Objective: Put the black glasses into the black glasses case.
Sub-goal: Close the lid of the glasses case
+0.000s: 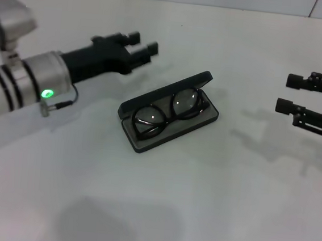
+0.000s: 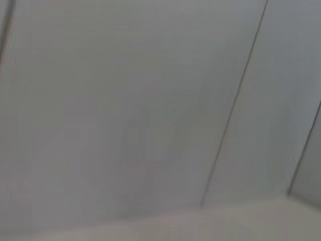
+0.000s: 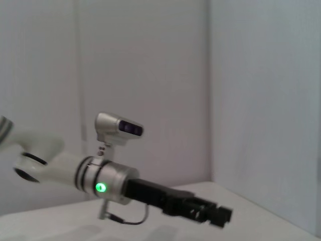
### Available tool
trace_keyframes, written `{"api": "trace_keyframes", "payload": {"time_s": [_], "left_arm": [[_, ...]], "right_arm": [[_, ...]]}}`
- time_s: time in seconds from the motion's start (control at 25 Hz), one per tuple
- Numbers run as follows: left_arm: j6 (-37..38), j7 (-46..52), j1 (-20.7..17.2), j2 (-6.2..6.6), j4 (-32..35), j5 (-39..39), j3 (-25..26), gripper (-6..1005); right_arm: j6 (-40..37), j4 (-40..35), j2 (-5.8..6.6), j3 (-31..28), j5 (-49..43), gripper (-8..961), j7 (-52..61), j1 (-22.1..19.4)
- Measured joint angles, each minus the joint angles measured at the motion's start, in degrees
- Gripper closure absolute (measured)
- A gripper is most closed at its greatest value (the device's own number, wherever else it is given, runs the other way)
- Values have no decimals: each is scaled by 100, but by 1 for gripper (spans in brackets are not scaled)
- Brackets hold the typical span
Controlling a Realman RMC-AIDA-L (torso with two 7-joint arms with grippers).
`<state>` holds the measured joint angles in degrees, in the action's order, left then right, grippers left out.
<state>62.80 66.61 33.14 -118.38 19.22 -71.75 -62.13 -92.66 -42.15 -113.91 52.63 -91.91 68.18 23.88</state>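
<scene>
Glasses lying folded in the open case at mid-desk, both hands clear of it.

The left hand hangs above the desk behind and to the left of the case, fingers spread and empty; the right hand sits well apart to the right, fingers likewise spread and empty. Judged risks: the lid stands raised along the far edge, so a low pass of the left hand could knock it or skid the light case; a lens rim seems to ride near the tray wall, and closing the lid might pinch the frame. The case is a rounded, matte black hard shell with grey lining; the frames are glossy black, the lenses clear, the desk smooth white.
</scene>
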Motion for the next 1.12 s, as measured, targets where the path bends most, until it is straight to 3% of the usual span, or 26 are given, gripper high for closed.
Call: {"api": "trace_keyframes", "payload": {"time_s": [0.12,0.32,0.52,0.8,1.12], "left_arm": [[-240,305,124,-72,52,-518,-1,420],[-279,362,179,-121,67,-778,-51,419],[-261,368,171,-124,73,-860,-527,419],[-235,348,120,-124,86,-898,-916,419],[-111,169,27,-128,134,-874,-967,419]], "right_arm": [[219,-87,-113,-214,27,505,-32,-149],[211,-51,-114,-484,45,406,-56,-291],[193,-26,-122,-497,31,264,-117,-352],[184,-6,-132,-479,6,268,-119,-358],[144,6,-133,-453,6,265,-121,-350]]}}
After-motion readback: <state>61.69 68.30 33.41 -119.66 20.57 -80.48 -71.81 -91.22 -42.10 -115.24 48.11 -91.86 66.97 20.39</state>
